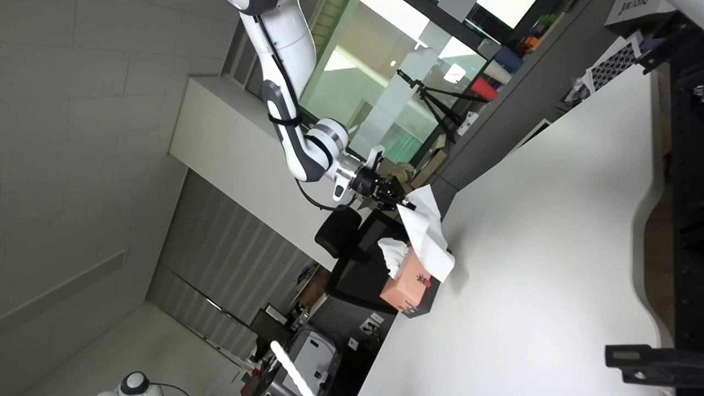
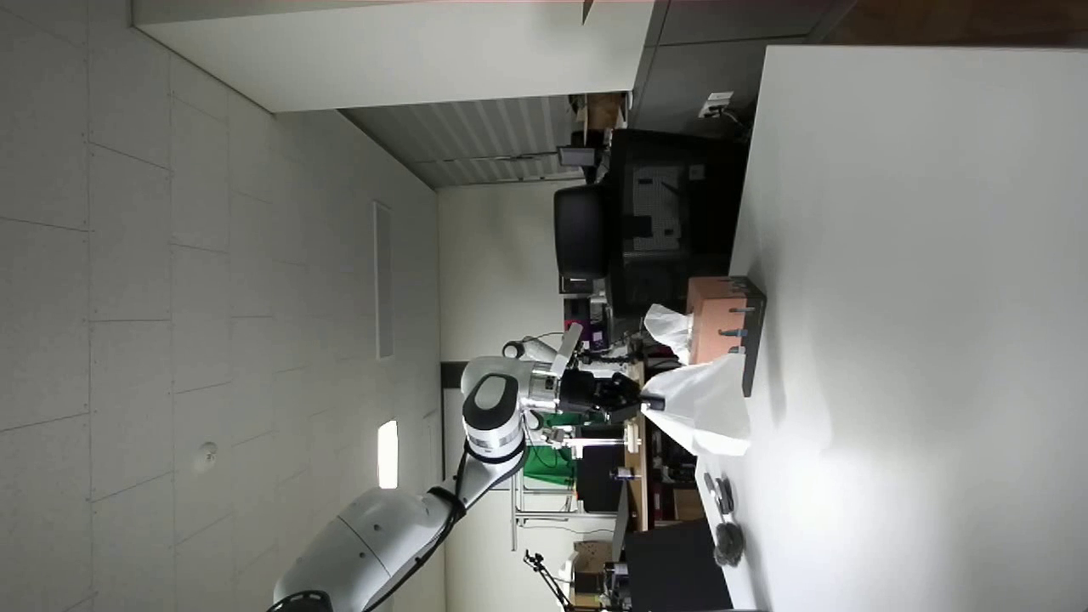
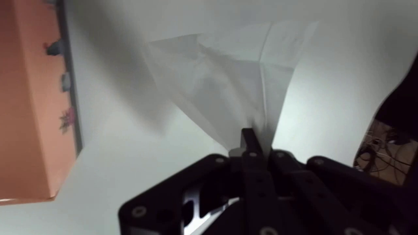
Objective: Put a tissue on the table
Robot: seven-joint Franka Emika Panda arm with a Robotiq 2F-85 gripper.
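The tissue [image 1: 426,236] hangs in the air above the table [image 2: 918,280], just beside the box [image 1: 407,280], its upper end pinched in the gripper [image 2: 653,401]; the jaws are closed on it. From that grip it fans out into loose folds, and the wrist view shows creases running along it. Whether its lower edge brushes the table, or its side the box, I cannot tell. The box stands on the table near the edge, pinkish tan with a dark band at its base and small plant-like prints in pink and blue-grey; further dark marks along one side are too small to read. A white tuft [image 2: 669,330] of paper sticks out of its top. Above the gripper comes the arm [image 1: 294,44], white with dark grey parts at its joints. In an exterior view a dark lump [image 2: 728,544] lies at the table's edge, too unclear to name. Past the edge, in both exterior views, is a black chair [image 1: 363,280]. Farther off, in an exterior view, stands a black tripod [image 1: 422,91]. A white carton [image 1: 638,14] near the upper right corner there bears dark lettering, slanted and too blurred to read, and near it lies a sheet [image 1: 613,66] with a black-and-white pattern.
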